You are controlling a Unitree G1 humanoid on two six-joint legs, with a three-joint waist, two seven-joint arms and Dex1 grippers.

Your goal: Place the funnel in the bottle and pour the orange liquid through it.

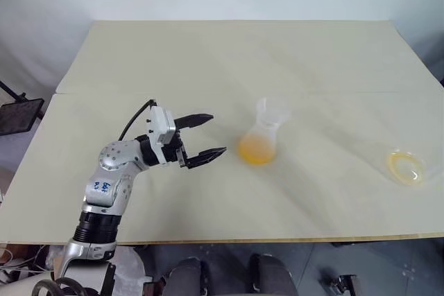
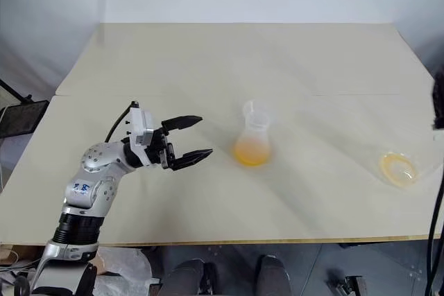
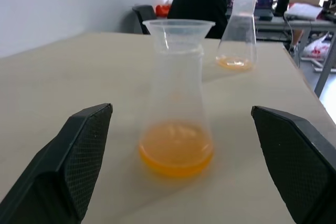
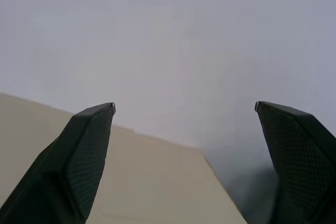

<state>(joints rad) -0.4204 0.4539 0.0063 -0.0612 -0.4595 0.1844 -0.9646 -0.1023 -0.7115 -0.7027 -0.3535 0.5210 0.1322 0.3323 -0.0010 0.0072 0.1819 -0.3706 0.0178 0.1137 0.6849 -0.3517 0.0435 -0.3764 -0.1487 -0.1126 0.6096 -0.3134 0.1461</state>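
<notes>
Just ahead of the left pincer, a little apart from its tips, stands the bottle upright on the table, with the funnel seated in its neck. Seen between the two black fingers in the left wrist view, wide apart, gripping nothing. Probably kept close and aimed at the bottle so as to steady it if it tips, since the funnel makes it top-heavy. Inside the bottle, at the base, a shallow layer of the orange liquid. Well beyond the bottle from this pincer, toward the table's right edge, the larger flask, with only a thin orange remainder at its bottom, likely set aside there to be out of the way.

Right pincer also spread wide and empty, pointing up past the table's far edge toward a pale wall.

Judged from all this: pouring seems done, or nearly.
</notes>
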